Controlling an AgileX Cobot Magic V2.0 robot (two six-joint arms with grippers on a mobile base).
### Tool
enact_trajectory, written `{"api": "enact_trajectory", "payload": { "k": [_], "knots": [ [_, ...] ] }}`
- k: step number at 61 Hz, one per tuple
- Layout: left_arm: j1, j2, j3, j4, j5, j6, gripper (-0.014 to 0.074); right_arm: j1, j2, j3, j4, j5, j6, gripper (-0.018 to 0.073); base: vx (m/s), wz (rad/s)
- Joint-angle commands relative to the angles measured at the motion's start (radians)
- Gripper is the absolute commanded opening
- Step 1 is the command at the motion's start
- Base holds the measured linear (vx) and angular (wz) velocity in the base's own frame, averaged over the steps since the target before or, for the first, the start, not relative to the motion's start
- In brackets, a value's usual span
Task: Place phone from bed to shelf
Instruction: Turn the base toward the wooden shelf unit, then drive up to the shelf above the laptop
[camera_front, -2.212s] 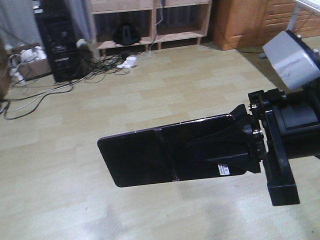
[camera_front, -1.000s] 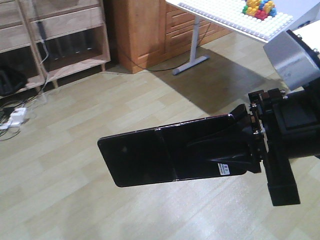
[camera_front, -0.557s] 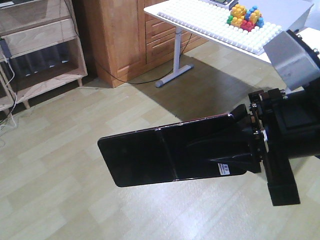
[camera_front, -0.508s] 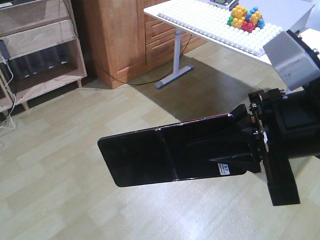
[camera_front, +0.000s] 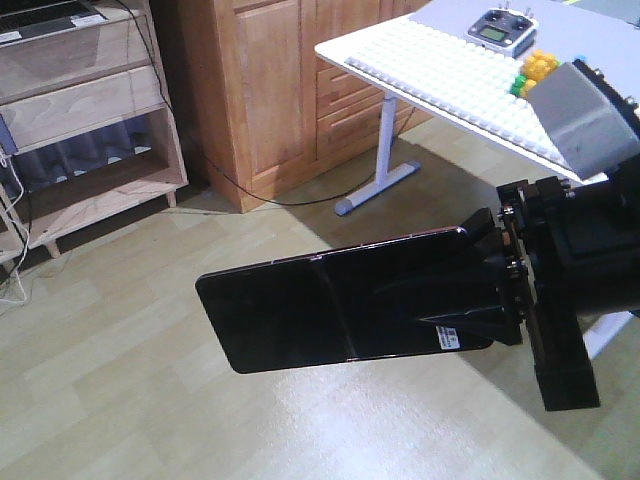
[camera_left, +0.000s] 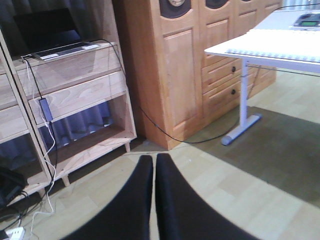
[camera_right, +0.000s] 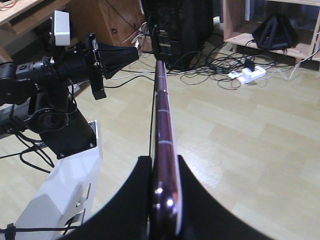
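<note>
My right gripper (camera_front: 430, 300) is shut on the phone (camera_front: 300, 310), a glossy black slab with a middle crease and a small white sticker, held level above the floor. In the right wrist view the phone (camera_right: 162, 125) shows edge-on with a pinkish rim, clamped between the fingers of the right gripper (camera_right: 164, 162). My left gripper (camera_left: 154, 157) is shut on nothing and hangs over the floor, facing the light wood shelf (camera_left: 75, 80). The shelf (camera_front: 90, 90) stands at the far left of the front view. The bed is out of view.
An orange-brown wooden cabinet (camera_front: 270, 90) stands right of the shelf. A white table (camera_front: 450, 70) with a studded top carries a remote controller (camera_front: 503, 25) and coloured bricks (camera_front: 535, 70). A laptop (camera_front: 40, 15) lies on the shelf. Cables and a power strip (camera_right: 250, 75) litter the floor.
The front view has swung: the shelf slid to the left edge, and the cabinet and white table came into view. The phone stays in the same grip.
</note>
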Motion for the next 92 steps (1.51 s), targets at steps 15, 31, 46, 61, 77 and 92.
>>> {"api": "enact_trajectory", "payload": {
  "k": [15, 31, 46, 61, 77, 92],
  "knots": [
    [-0.003, -0.013, -0.022, -0.009, -0.073, -0.006, 0.0001, -0.003, -0.020, -0.028, 0.087, 0.054, -0.002, -0.0002, 0.46, 0.13],
    [-0.003, -0.013, -0.022, -0.009, -0.073, -0.006, 0.0001, -0.003, -0.020, -0.028, 0.087, 0.054, -0.002, -0.0002, 0.43, 0.12],
    [-0.003, -0.013, -0.022, -0.009, -0.073, -0.006, 0.0001, -0.003, -0.020, -0.028, 0.087, 0.054, -0.002, -0.0002, 0.42, 0.19],
    [-0.003, -0.013, -0.022, -0.009, -0.073, -0.006, 0.0001, -0.003, -0.020, -0.028, 0.087, 0.054, -0.002, -0.0002, 0.43, 0.29],
    [-0.003, -0.013, -0.022, -0.009, -0.073, -0.006, 0.0001, -0.003, -0.020, -0.028, 0.087, 0.054, -0.002, -0.0002, 0.44, 0.31],
    [-0.003, -0.013, -0.022, -0.009, -0.073, -0.006, 0.0001, -0.003, -0.020, -0.028, 0.087, 0.054, -0.002, -0.0002, 0.44, 0.24]
  ]
}}
